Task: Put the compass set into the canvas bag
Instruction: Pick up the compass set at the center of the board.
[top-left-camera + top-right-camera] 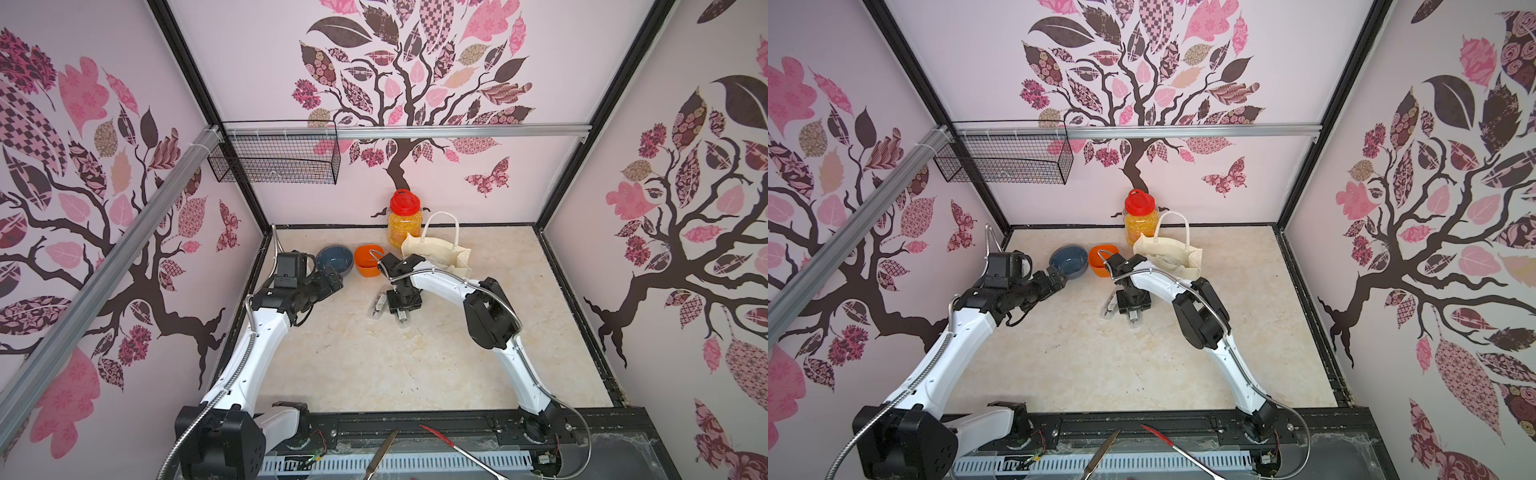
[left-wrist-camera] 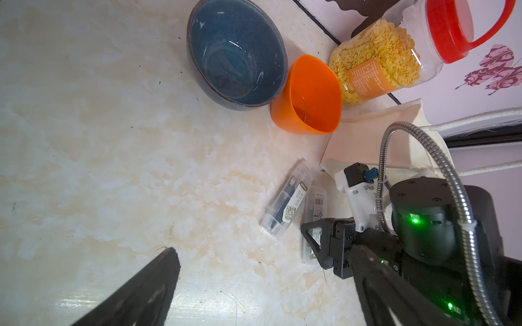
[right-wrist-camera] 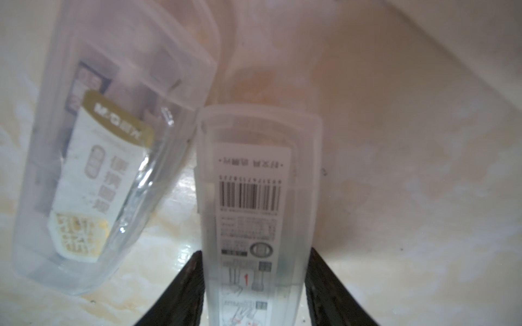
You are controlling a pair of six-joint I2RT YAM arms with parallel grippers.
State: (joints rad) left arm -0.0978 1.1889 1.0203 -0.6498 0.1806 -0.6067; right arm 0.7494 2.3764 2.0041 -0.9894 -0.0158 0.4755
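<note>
So from where I stood, the right claw (image 3: 254, 250) was down on the bench (image 1: 374, 365), straddling one of two clear plastic cases. That one was the compass set (image 3: 254, 183), lying flat with its barcode sticker facing up. The black fingers (image 3: 183, 293) sat along either long side of it, set narrow. In the right wrist view they looked pressed right against the plastic, though that picture was blurry enough that I wouldn't swear to how firm the pinch was. The case itself was flat on the bench, not lifted.

The other clear case (image 2: 286, 197) lay just beside it on the robot's left, angled a bit. It had a white and gold label facing up and something dark inside.

The canvas bag (image 1: 440, 253) stood at the back of the bench with its mouth open and one handle sticking up, just behind where the right claw was working. The compass set was outside it, on the bench in front.

An orange cup (image 1: 368, 259) sat just left of the bag, with a blue bowl (image 1: 334, 259) beside that. A red-lidded jar (image 1: 404, 224) of yellow stuff stood behind them against the wall.

The left claw (image 1: 332, 281) hung over by the blue bowl, spread wide and holding nothing.
</note>
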